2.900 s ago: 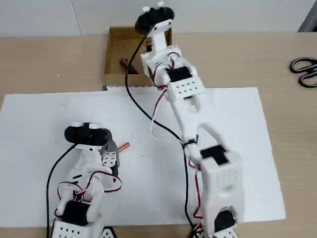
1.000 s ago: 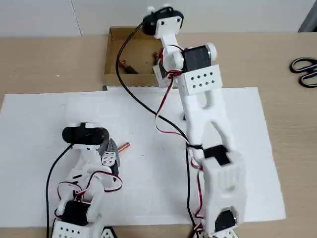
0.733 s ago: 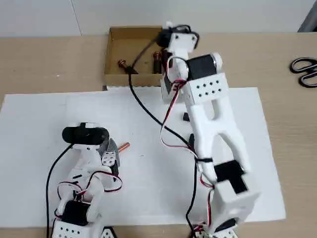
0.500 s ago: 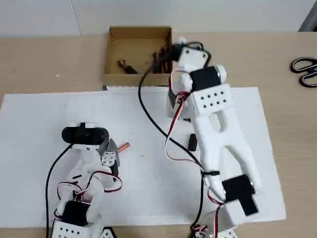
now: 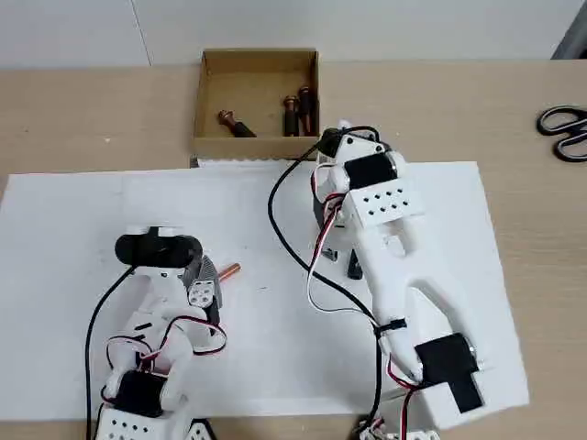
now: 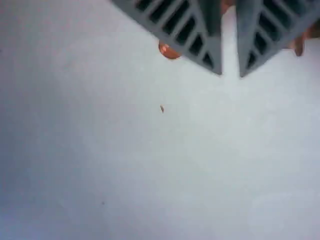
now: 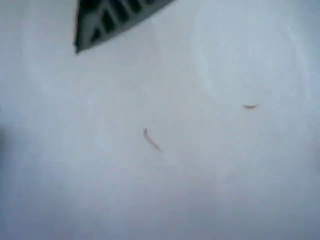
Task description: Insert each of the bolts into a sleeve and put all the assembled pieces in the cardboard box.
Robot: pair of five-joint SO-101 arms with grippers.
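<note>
The left arm [image 5: 151,316] is folded close over its base at the near left, with the wrist turned so that the left gripper [image 6: 230,74] is pointed to the right and held low. Its grey fingers [image 6: 190,30] are drawn almost together, with a narrow slit left between the tips, and nothing is clamped between them. The right arm [image 5: 404,266] is stretched from the near right toward the far middle. Its wrist is bent downward, and the right gripper [image 5: 320,207] is tucked beneath it, pointed down.

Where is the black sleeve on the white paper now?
In the high view, the black sleeve lies on the white paper beside the right arm, on the side facing the left arm.
</note>
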